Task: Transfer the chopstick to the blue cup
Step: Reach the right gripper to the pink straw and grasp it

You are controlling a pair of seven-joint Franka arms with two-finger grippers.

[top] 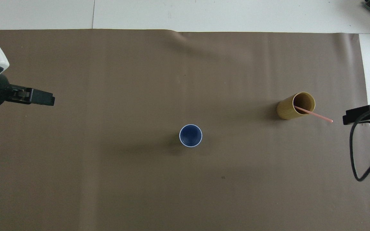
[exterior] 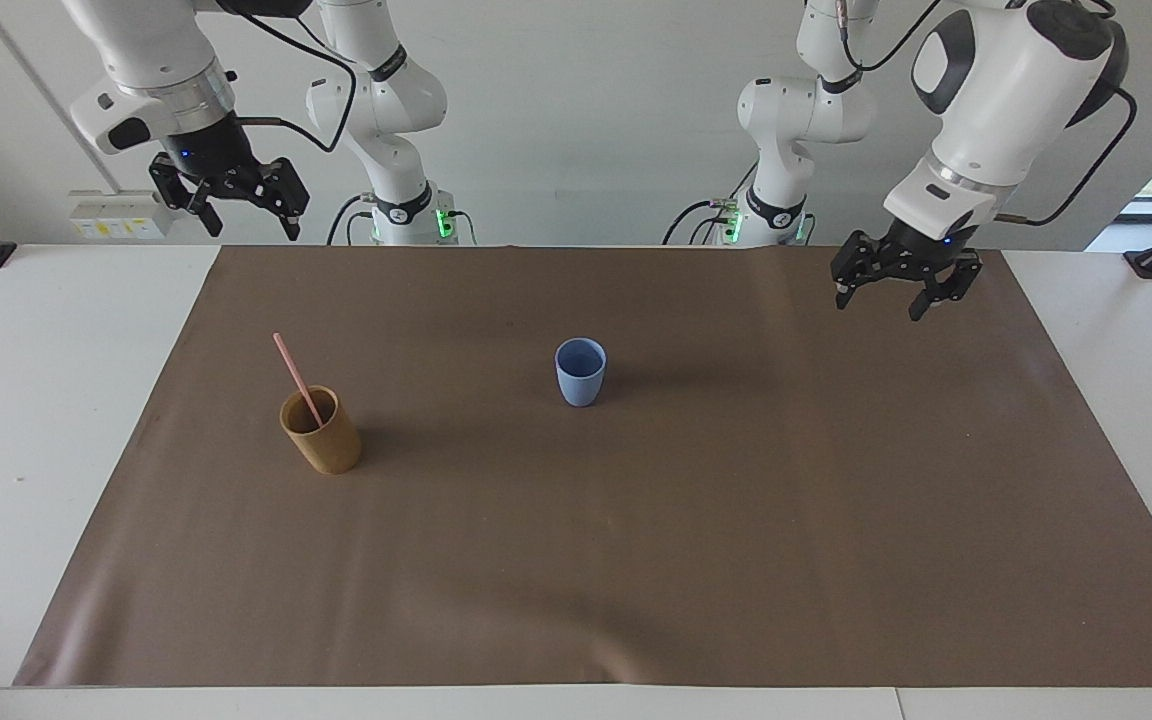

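Across the bench in the facing view, you have the left end effector [exterior: 889,291] raised over the brown mat [exterior: 736,520], fingers spread, holding nothing; the blue cup [exterior: 580,371] stands apart from it. Your right end effector [exterior: 232,208] waits open and empty, the chopstick [exterior: 296,376] leaning in the tan cup [exterior: 322,432] below it

From overhead, you see the left end effector [top: 39,98] at the mat's edge, the blue cup [top: 190,136] mid-mat, and the chopstick [top: 313,114] tip just short of the right end effector [top: 355,116]

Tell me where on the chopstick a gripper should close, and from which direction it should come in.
Grip the chopstick on its bare upper part, above the rim of the tan cup, coming down from above. Its lower end sits inside that cup, and it leans toward the right arm's end of the table, so probably tilt the fingers to match.
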